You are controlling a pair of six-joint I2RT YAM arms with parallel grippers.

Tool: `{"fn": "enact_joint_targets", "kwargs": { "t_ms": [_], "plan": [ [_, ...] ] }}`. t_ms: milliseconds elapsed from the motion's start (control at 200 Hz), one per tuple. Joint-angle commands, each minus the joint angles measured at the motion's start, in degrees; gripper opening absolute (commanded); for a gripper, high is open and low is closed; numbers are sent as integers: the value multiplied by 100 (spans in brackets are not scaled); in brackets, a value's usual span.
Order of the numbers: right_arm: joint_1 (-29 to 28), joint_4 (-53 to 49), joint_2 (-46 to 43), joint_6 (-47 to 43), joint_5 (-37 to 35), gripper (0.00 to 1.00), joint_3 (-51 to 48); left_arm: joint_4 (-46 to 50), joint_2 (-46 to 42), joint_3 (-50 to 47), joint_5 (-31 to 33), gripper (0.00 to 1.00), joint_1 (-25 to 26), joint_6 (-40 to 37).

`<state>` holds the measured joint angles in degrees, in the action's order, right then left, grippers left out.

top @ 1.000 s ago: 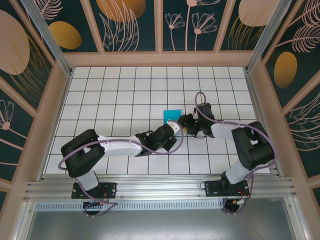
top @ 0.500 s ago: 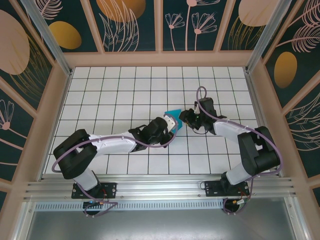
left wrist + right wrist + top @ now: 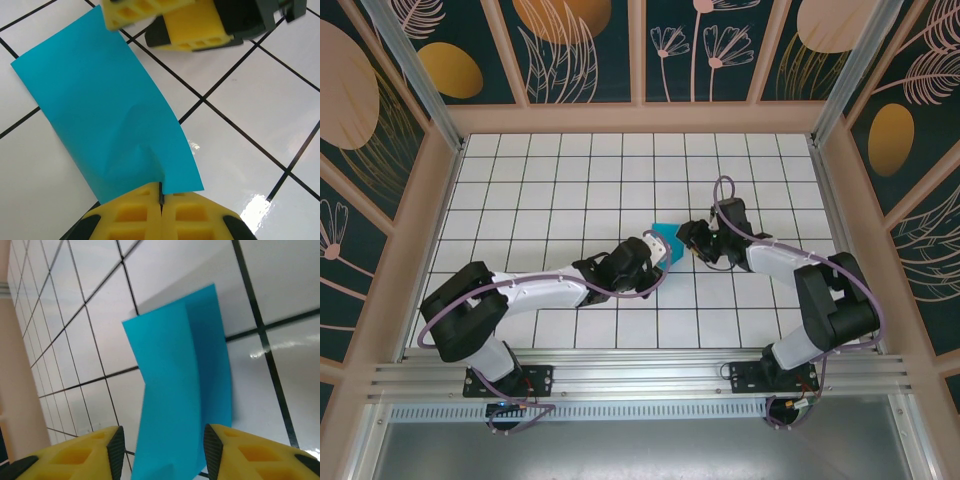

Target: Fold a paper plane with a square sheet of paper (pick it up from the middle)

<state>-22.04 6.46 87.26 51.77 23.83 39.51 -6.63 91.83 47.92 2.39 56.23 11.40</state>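
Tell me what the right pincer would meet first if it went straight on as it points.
Most likely the blue paper, which sits between the open fingers of the right pincer, directly ahead; the table lies beyond. Depth is unclear.

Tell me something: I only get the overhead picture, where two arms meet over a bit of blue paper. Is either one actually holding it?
Observer: Yes. On the left wrist camera, the left arm's jaws are shut on the near edge of the teal paper, which puckers just above the pinch.
Visitor: And the other arm?
Observer: On the right wrist camera, the right arm's jaws stand apart, and the paper runs down between the yellow fingers without being pinched.
Visitor: Is the sheet flat?
Observer: No. That same camera shows a lighter panel and a darker one meeting along a lengthwise crease.
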Motion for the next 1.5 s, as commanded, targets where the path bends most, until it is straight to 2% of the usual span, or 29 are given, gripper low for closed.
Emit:
{"fn": "enact_joint_targets", "kwargs": {
  "t_ms": [0,235,415,480,570,726,1191,1491],
  "plan": [
    [-76,631,-85,760,236,55,-382,43,-89,5,50,5,-24,-32],
    [-268,1487,53,1382,503,55,-562,55,-67,20,41,8,-24,-73],
    [-318,1778,15,1632,492,48,-645,173,-25,77,84,15,-30,-169],
    [-326,1779,-13,1648,495,43,-653,217,9,110,73,30,-22,-220],
    [-328,1801,-25,1659,517,42,-645,301,79,173,29,41,-15,-307],
    [-331,1789,-32,1652,543,42,-637,303,154,182,174,52,-7,-442],
    [-388,1990,254,1638,727,42,-529,375,577,381,951,64,405,-708],
    [-411,1949,332,1622,747,42,-436,279,892,406,1726,63,530,-749]
  ]
}}
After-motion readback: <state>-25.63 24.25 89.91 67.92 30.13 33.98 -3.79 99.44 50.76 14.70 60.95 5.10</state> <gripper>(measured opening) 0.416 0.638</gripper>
